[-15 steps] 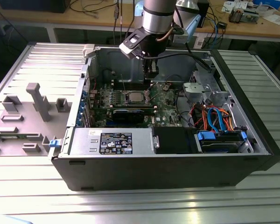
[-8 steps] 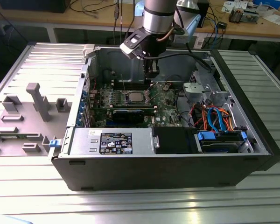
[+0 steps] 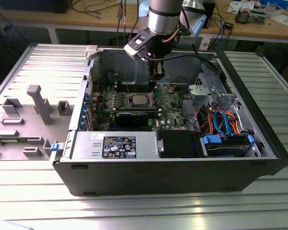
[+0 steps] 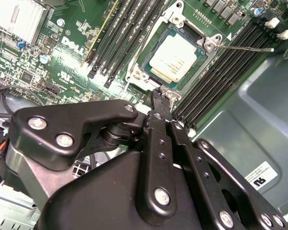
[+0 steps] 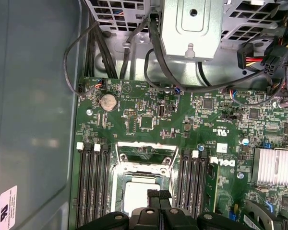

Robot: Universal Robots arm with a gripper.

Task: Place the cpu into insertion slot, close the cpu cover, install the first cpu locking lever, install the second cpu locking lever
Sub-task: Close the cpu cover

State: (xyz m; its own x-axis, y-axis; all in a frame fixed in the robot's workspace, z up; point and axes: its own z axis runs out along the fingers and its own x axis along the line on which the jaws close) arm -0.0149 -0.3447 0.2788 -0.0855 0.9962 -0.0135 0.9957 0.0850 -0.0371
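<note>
Gripper [image 4: 162, 96] fingers closed tip to tip, nothing seen btwn them. In the second wrist view the tips sit just off one edge of the insertion slot [image 3: 138, 99], near its metal rim; can't tell if touching. In the first wrist view the gripper [image 5: 158, 195] tips overlap the cpu [image 5: 137, 194] edge.

Cpu [image 4: 175, 56] lies flat in the slot, silvery top up, green border showing round it. Cpu cover [image 4: 142, 73] looks open, its frame raised off the chip. Thin lever rod [image 4: 245, 48] juts from a socket corner out over the memory slots [image 4: 221, 76].

Exterior view: gripper [image 3: 156, 79] at upper middle of frame, arm coming straight down into the open PC case [image 3: 182, 177]; slot just below and toward the exterior view's left of the tips, mid-frame on the green board. Grey power supply [image 3: 115, 143] at lower centre-left, blue cables [image 3: 225, 122] at centre-right. Grey plastic tray [image 3: 19, 124] outside the case, far left.

Board also carries a coin cell [image 5: 108, 101] and a finned heatsink [image 5: 276, 165], both well apart from the socket.
</note>
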